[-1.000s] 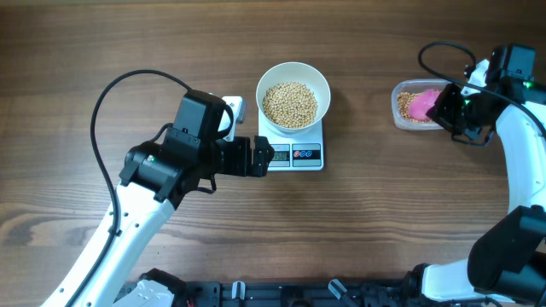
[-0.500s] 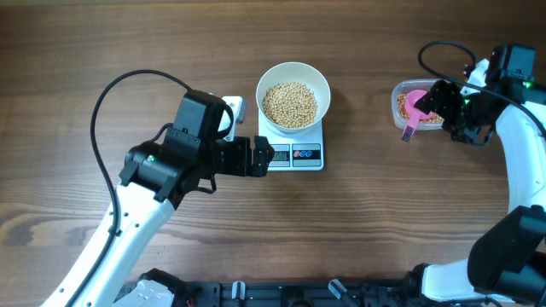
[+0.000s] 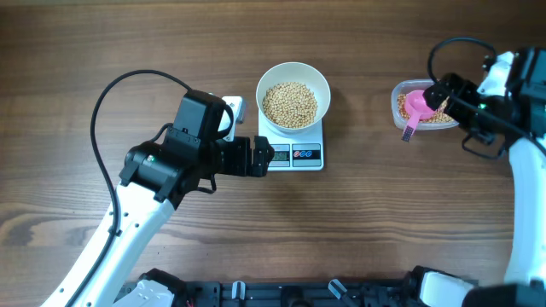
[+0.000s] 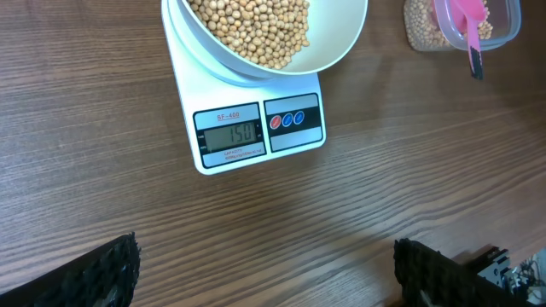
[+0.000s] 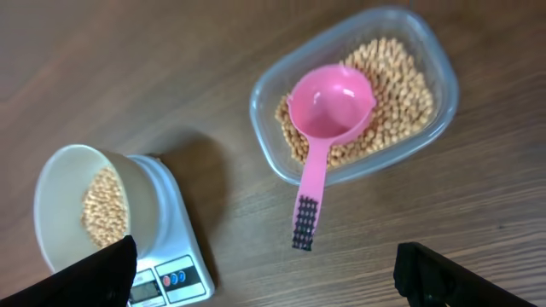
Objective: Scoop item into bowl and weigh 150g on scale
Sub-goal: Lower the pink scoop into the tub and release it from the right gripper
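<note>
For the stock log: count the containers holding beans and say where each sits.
2. The white bowl sits on the scale at centre. The clear container, pink scoop resting in it, sits on the table, to the bowl's right in the overhead view. None appears hidden.

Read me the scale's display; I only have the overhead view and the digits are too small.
Observer: In the left wrist view the scale shows 150, with the bowl of beans on it.
Operator: Is anything in the scoop?
Observer: No. The right wrist view shows the pink scoop empty, its cup resting on beans in the clear container, handle out over the rim.
Operator: Right jaws clear?
Observer: The right gripper has its jaws wide open with nothing between them.
</note>
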Available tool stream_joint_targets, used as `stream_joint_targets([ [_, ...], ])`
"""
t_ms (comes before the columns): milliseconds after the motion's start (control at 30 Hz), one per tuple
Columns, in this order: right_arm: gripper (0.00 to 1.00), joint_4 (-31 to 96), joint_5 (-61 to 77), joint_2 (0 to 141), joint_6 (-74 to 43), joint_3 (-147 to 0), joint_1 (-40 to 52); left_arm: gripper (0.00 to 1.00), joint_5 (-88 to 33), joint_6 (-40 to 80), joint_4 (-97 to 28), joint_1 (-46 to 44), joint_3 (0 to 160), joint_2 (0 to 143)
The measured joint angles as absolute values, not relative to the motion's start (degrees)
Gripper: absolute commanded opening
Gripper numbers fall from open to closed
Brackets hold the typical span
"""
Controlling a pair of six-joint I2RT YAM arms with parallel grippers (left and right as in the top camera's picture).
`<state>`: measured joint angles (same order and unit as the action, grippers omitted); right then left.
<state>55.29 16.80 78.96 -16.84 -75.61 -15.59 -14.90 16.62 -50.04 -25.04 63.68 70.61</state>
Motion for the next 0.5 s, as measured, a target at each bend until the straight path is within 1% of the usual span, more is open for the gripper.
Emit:
stream_joint_targets([
  [233, 1.00, 55.2, 16.2, 71.4, -16.9, -75.6, -15.6, 1.00, -14.9, 16.6, -50.1, -25.0, 63.7, 70.6],
  [367, 1.00, 53.9, 15.1, 69.9, -16.9, -75.6, -15.6, 1.00, -14.9, 16.6, -50.0, -25.0, 63.7, 70.6],
  [500, 1.00, 53.2, 11.2, 69.8, -16.9, -75.6, -15.6, 1.00, -14.9, 16.6, -50.0, -25.0, 63.7, 70.6],
])
